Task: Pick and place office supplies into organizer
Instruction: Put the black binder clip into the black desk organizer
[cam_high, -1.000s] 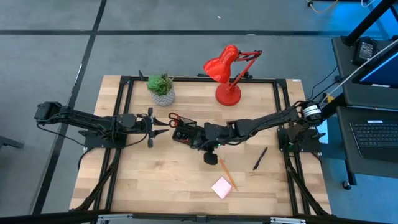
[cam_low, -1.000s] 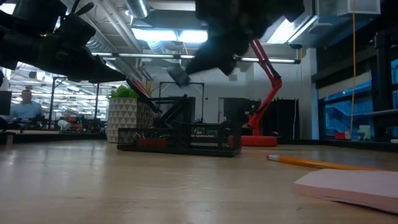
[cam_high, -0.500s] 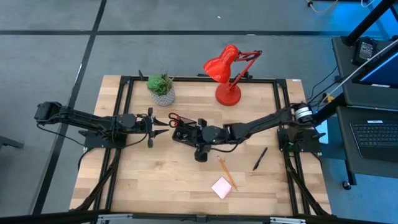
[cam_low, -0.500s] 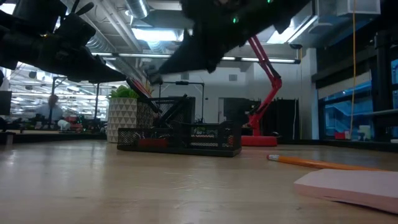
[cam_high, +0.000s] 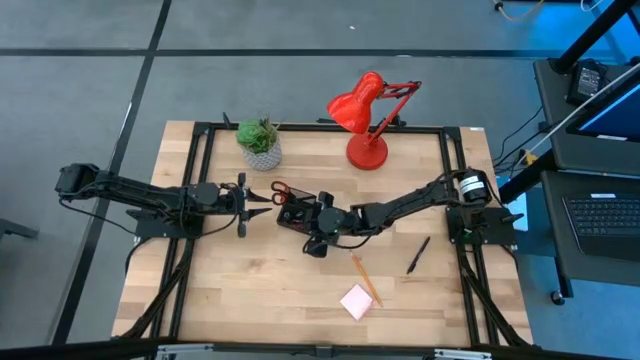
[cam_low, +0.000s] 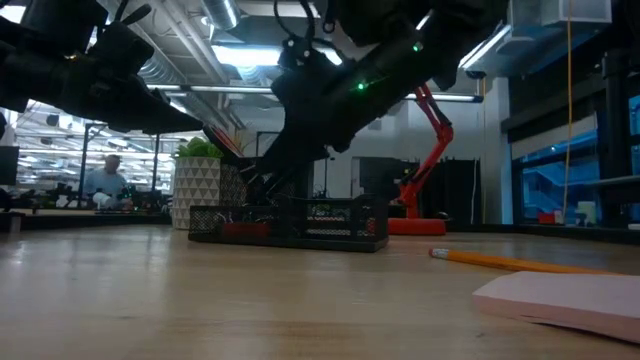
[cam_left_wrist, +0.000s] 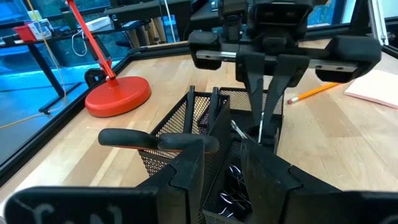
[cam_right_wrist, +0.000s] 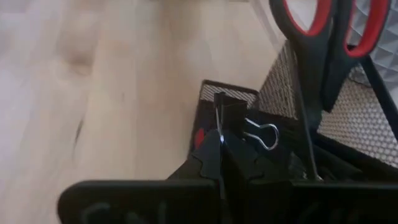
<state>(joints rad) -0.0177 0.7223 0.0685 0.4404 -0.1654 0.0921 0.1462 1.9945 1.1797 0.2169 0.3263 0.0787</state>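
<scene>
The black mesh organizer (cam_high: 296, 213) sits mid-table, also in the low view (cam_low: 290, 225). Red-handled scissors (cam_right_wrist: 323, 37) stand in its taller section. My right gripper (cam_high: 314, 217) hangs over the organizer's low compartments, shut on a small black binder clip (cam_right_wrist: 245, 134); the left wrist view shows it pointing down (cam_left_wrist: 264, 134). My left gripper (cam_high: 262, 200) is open at the organizer's left end (cam_left_wrist: 221, 177). An orange pencil (cam_high: 362, 278), a black pen (cam_high: 418, 254) and a pink sticky-note pad (cam_high: 356, 300) lie on the near table. My right gripper pinches the black binder clip by one wire handle between its two fingers, coming from above and pointing down. The clip's other wire handle sticks out sideways. It is held just above or inside a low compartment (cam_right_wrist: 227, 93); whether it touches the mesh cannot be told. My left gripper does not touch the organizer's left end.
A red desk lamp (cam_high: 365, 120) and a potted plant (cam_high: 260, 140) stand along the far edge behind the organizer. More clips lie in a compartment (cam_left_wrist: 233, 186). Bare wood stretches on the near left of the table (cam_high: 240, 290). A person (cam_low: 105, 182) shows far behind.
My right gripper, staying shut, has travelled from above the pencil's far end toward the table's left and far side, and has come down over the organizer's low compartments. The left arm has kept still.
</scene>
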